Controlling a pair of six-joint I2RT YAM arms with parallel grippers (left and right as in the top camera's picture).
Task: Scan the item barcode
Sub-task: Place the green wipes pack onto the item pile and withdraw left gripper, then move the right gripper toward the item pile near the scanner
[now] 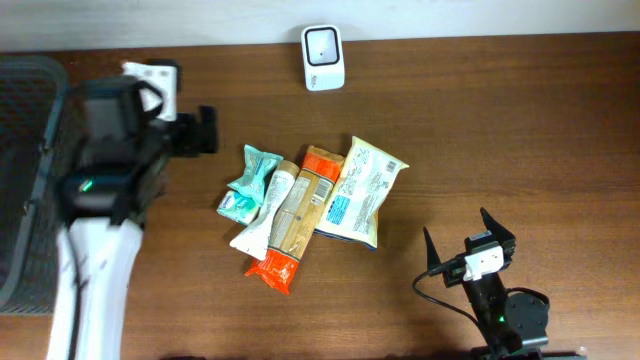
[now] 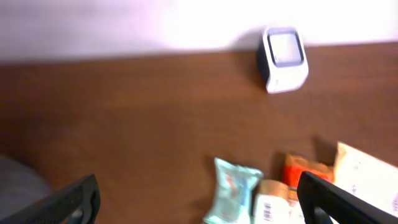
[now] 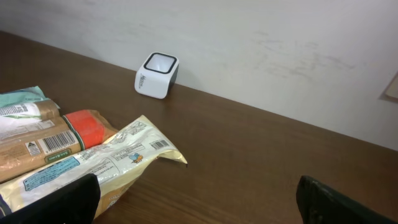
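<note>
Surface: dark brown wood-grain table (image 1: 500, 120), running up to a plain white wall (image 1: 450, 15) at the far edge. The right wrist view shows faint scuffs on the wall. A black mesh basket (image 1: 20, 150) sits at the far left edge.

Scanner (image 1: 323, 57): small white box with a dark window, far centre, right against the wall. It stands alone, well apart from everything else. Small print on its side, too small to read.

Packets are heaped mid-table, overlapping:
- teal packet (image 1: 250, 185), left end
- pale tube-shaped packet (image 1: 268, 215), beside it
- brown packet (image 1: 298, 215), barcode facing up in the right wrist view, orange at both ends
- cream packet (image 1: 362, 190) with a blue label panel, right end, with a small barcode near its far corner

No brand or text legible on any of them.

Left gripper (image 1: 200, 130): left of the pile, fingers spread wide, nothing between them. Not touching any packet.

Right gripper (image 1: 455, 225): near right, fingers also wide apart and empty, well clear of the pile.
</note>
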